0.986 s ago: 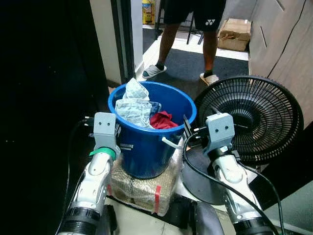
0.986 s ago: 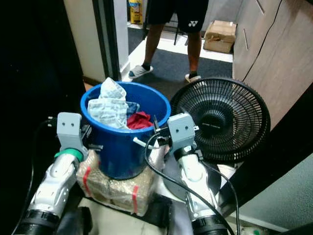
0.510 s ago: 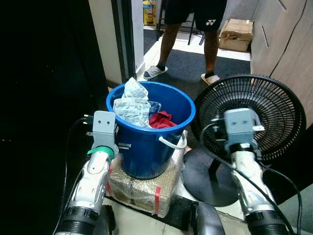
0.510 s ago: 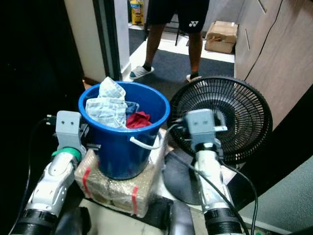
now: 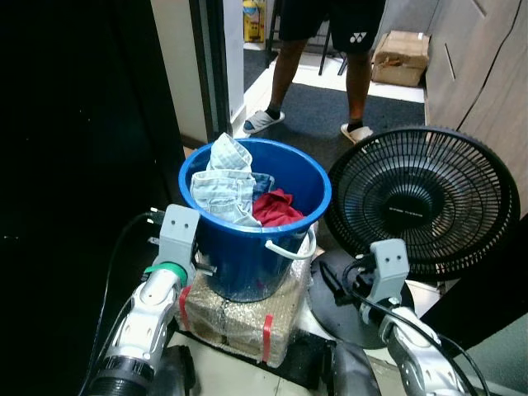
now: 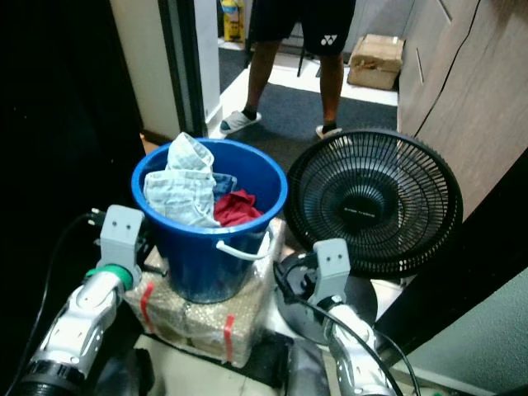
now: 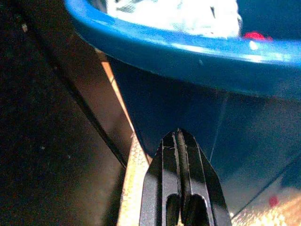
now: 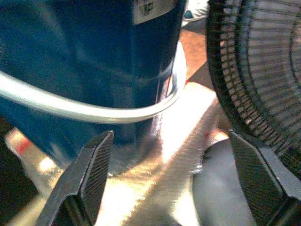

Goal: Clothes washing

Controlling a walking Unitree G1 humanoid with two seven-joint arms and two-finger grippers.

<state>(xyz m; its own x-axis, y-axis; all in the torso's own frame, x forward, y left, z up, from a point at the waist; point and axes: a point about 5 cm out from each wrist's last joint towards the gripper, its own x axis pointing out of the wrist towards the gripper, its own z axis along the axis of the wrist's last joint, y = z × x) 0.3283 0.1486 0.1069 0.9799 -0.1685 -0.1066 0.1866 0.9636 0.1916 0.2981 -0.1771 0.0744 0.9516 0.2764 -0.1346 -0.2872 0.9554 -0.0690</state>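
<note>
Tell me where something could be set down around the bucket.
Bare dark carpet lies beyond the blue plastic bucket, before the person's sandalled feet. It is crowded to the right, where the black floor fan stands close. The bucket covers only part of its wrapped block.

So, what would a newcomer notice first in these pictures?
A blue bucket of clothes, with a red garment inside, stands on a wrapped package in the middle. A black fan stands to its right, and a person's legs show in the doorway behind.
</note>
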